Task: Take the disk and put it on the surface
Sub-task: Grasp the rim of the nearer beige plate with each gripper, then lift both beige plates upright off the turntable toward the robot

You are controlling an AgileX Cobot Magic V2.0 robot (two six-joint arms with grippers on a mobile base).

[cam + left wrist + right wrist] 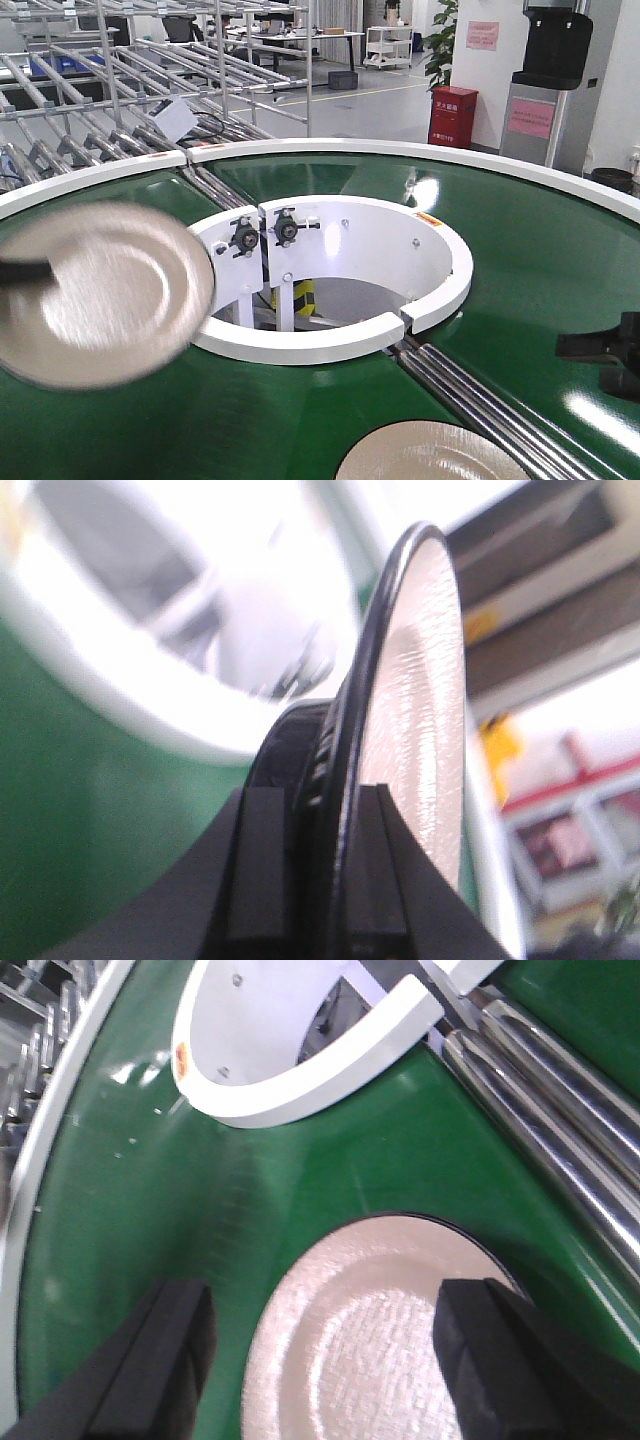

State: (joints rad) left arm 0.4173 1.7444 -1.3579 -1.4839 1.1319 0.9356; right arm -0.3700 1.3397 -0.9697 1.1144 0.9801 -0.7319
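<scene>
My left gripper (325,810) is shut on the rim of a silvery-tan disk (420,680), which shows edge-on between the two black fingers. In the front view this disk (95,295) hangs blurred at the left, above the green belt (520,250). A second disk (380,1350) lies flat on the belt. My right gripper (325,1335) stands open above it, with one finger over the belt on the left and the other over the disk's right part. The same disk (430,455) shows at the bottom edge of the front view. The surface is in view.
A white ring wall (440,290) encloses the belt's central opening, with bearings and brackets inside. Shiny steel rollers (470,390) cross the belt beside the second disk. A dark part of my right arm (605,355) sits at the right edge. Metal racks (120,90) stand behind.
</scene>
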